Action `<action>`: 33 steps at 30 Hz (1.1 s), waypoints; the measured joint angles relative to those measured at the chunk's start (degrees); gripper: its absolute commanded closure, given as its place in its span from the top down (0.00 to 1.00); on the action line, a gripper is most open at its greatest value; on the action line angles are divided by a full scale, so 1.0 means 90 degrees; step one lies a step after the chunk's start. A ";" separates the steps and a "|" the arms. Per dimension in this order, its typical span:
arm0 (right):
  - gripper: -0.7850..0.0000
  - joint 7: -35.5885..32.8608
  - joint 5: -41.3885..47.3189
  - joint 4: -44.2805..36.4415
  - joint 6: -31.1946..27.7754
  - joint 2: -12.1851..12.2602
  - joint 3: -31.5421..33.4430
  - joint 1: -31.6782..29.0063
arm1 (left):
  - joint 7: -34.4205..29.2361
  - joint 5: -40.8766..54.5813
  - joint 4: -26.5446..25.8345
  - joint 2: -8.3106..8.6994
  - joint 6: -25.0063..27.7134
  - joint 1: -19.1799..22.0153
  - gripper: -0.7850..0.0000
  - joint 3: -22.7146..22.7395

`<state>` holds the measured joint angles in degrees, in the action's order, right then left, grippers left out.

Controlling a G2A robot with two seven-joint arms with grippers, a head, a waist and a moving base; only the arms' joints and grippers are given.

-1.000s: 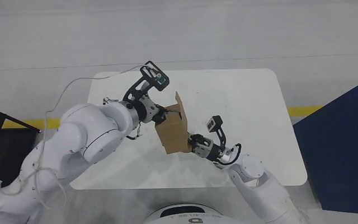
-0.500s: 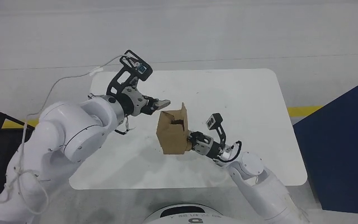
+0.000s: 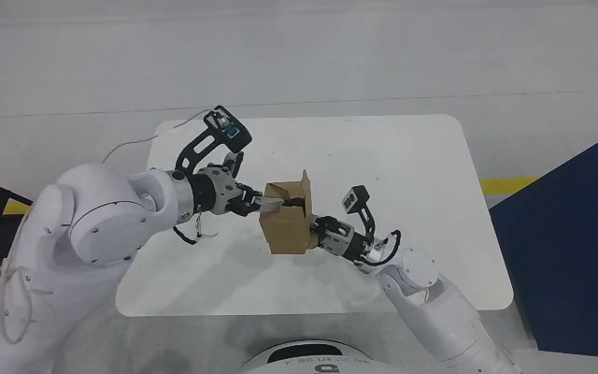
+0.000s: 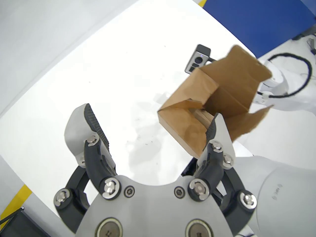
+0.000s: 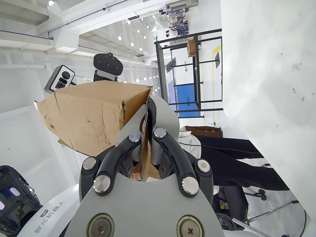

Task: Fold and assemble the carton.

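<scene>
I see the left gripper (image 3: 264, 200) just left of the carton (image 3: 288, 222), fingers (image 4: 95, 124) spread wide, with one tip at the rim of the open top and the other off it. The carton sits mid-surface (image 3: 411, 168), opening upward, one flap raised. On its right is the right gripper (image 3: 322, 236) — fingers (image 5: 160, 114) pressed together, pinching a cardboard wall edge.

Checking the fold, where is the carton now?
Top view: the carton is roughly central over the table, one edge clamped in the right pincer, the open left pincer at its opposite side.
</scene>
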<state>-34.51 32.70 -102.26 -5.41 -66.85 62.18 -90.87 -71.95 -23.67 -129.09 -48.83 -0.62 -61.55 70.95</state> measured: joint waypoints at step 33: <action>0.00 0.0104 0.0050 0.0013 0.0111 -0.0037 -0.0051 0.0061 | 0.0053 -0.1944 -0.0157 -0.0272 0.0479 0.0914 0.45 -0.1700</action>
<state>-33.58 33.15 -102.14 -4.41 -67.19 61.72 -90.32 -71.48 -41.16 -130.51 -51.27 3.69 -53.33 55.65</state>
